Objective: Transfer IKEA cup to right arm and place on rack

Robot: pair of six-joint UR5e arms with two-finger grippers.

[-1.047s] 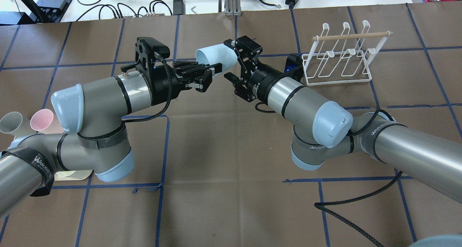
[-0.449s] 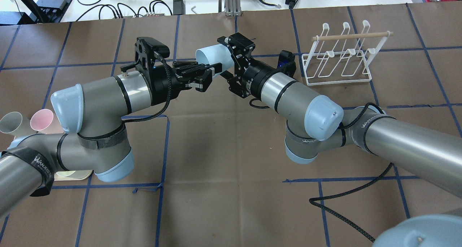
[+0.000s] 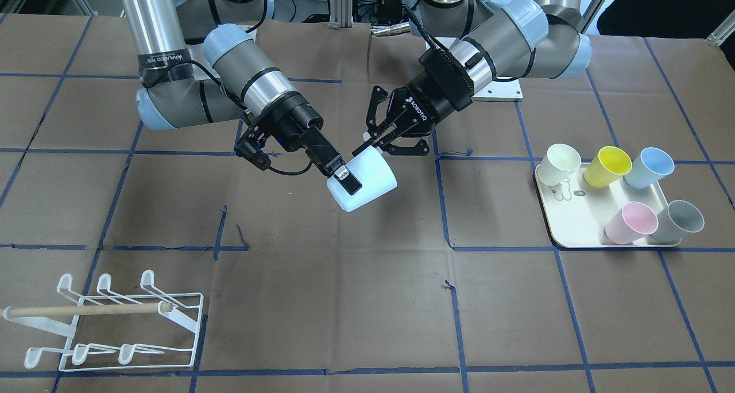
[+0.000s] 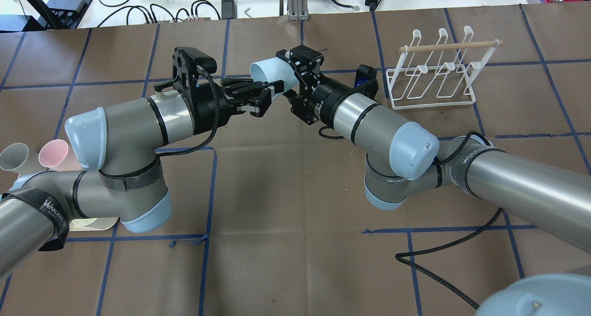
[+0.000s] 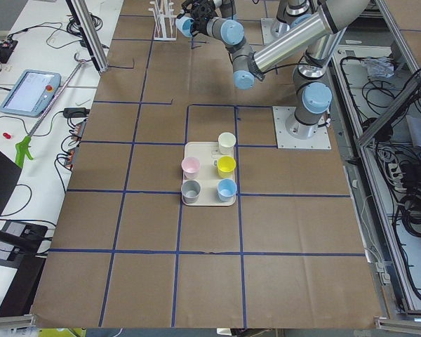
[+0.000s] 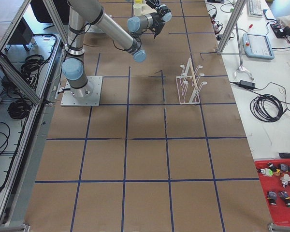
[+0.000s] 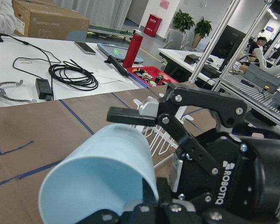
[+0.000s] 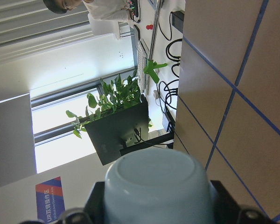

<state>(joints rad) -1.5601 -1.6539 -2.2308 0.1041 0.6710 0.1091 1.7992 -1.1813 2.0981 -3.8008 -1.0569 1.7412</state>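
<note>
One cup horizontal, base toward right arm

The left arm and the right arm are both bent and point at each other, tips close. The left gripper pinches the cup by its rim. The right gripper has its fingers spread, one on each side of the cup.

the pale blue cup hung sideways in mid-air, base toward the right arm, apart from the upright rack.
</note>
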